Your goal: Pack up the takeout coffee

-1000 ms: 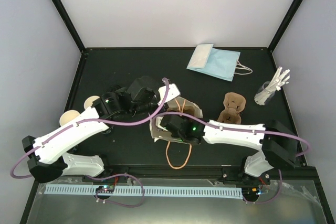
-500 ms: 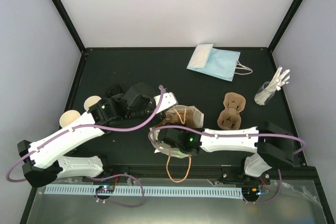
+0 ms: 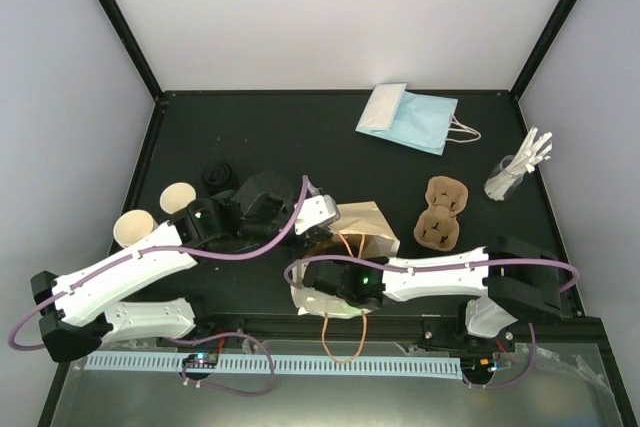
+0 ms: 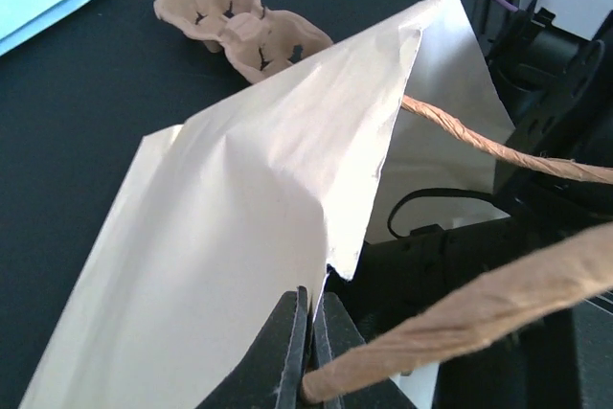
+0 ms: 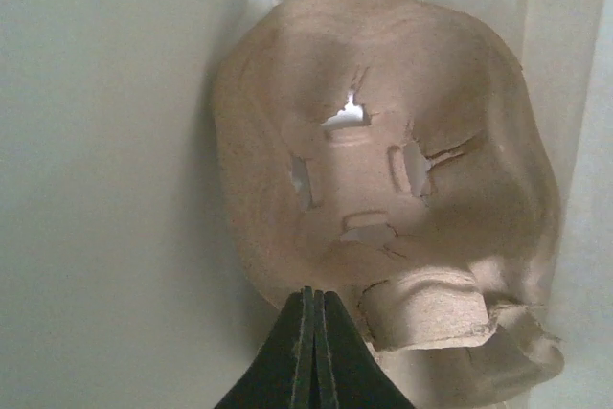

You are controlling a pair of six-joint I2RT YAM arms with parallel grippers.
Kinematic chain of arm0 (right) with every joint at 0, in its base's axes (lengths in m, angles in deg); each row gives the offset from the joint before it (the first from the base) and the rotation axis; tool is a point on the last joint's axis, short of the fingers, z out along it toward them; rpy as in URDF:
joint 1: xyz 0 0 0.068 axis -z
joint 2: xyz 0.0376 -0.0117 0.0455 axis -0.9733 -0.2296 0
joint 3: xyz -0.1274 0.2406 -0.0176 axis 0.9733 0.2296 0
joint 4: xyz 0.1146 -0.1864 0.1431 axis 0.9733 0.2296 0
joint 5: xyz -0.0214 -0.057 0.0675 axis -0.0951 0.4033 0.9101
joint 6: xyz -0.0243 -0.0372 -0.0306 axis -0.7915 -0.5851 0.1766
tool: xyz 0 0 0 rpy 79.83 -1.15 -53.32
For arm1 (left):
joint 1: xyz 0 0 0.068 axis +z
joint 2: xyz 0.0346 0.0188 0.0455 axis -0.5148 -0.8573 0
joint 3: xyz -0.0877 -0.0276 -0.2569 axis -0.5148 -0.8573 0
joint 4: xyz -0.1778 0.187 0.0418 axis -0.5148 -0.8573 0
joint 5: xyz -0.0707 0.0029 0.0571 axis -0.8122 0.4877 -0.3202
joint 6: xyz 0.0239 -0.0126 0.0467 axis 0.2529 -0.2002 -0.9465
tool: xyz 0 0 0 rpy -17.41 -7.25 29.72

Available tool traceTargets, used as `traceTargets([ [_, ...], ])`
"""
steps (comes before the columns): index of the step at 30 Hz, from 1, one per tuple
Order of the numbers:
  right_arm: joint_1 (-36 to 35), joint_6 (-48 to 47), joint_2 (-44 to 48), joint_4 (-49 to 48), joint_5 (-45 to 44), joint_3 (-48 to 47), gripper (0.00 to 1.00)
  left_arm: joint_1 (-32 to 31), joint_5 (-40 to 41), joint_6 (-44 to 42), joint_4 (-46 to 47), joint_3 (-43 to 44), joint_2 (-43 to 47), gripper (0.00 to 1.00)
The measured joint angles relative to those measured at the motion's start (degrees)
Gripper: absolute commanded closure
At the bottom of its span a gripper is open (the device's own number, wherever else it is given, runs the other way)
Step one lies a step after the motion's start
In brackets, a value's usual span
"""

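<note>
Far left on the black table point(image 3: 250, 127) stand two open cream cups point(image 3: 178, 195), side by side; just behind them lies a round black lid point(image 3: 218, 177), outside every bag; from above I cannot tell if a cup is under it, so I cannot say for sure that this is the takeout coffee.

The left arm reaches across to the tan paper bag point(image 3: 368, 222), which stands upright in the middle, near the front edge; the left gripper point(image 4: 312, 296) has its fingers pressed together, pinching the bag right where the twisted paper handle point(image 4: 498, 308) comes out; the bag's mouth is pulled open there.

The right arm comes in low from the right, and its gripper end is hidden in the top view; in its own camera the right gripper point(image 5: 311, 292) is inside the pale bag walls, fingers pressed flat together with nothing between them; a brown pulp cup holder point(image 5: 383, 208) sits just past the tips.

Further right, another brown pulp cup carrier point(image 3: 440, 212) lies on the table, apart from the bag; behind it lies a flat light-blue paper bag point(image 3: 415, 119); at the far right stands a clear glass of white plastic cutlery point(image 3: 515, 172).
</note>
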Motion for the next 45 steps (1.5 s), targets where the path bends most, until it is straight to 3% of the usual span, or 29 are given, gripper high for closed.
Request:
traceTargets([
  [16, 1.64, -3.17, -0.46, -0.79, -8.5, -4.04, 0.99, -0.44, -1.38, 1.68, 0.76, -1.75, 0.83, 0.99],
  [37, 4.94, -4.46, -7.19, -9.77, -7.28, -2.51, 0.99, -0.48, 0.5, 2.08, 0.46, -2.03, 0.81, 0.98],
  [45, 5.07, -4.31, -6.58, -8.33, -5.55, -2.47, 0.99, -0.7, 0.76, 2.1, 0.72, -2.03, 0.87, 0.98],
])
